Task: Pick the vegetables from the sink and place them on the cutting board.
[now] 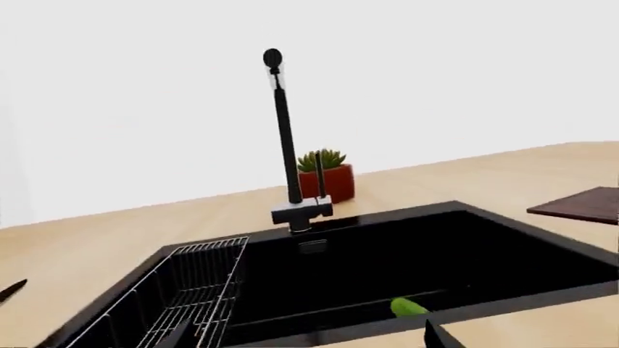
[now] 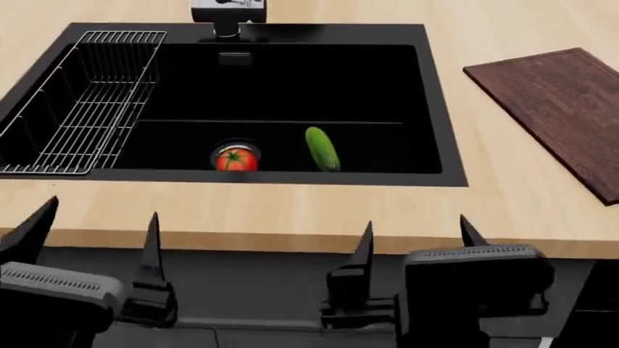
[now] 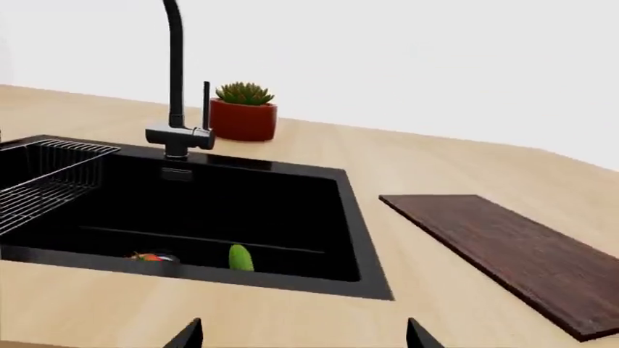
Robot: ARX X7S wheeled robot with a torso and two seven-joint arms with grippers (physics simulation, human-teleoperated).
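The red tomato [image 2: 236,159] lies by the drain at the front of the black sink [image 2: 447,145], and the green cucumber [image 2: 322,148] lies just right of it. Both also show in the right wrist view, the tomato [image 3: 147,256] and the cucumber [image 3: 240,257]. In the left wrist view only the cucumber's tip [image 1: 408,307] shows. The dark reddish-brown cutting board [image 2: 566,109] lies on the counter right of the sink. My left gripper [image 2: 100,217] and right gripper [image 2: 416,226] are both open and empty, below the counter's front edge, apart from everything.
A wire rack [image 2: 92,109] fills the sink's left side. The black faucet [image 1: 283,130] stands behind the basin, with a potted succulent [image 3: 243,112] next to it. The wooden counter [image 2: 290,206] surrounds the sink.
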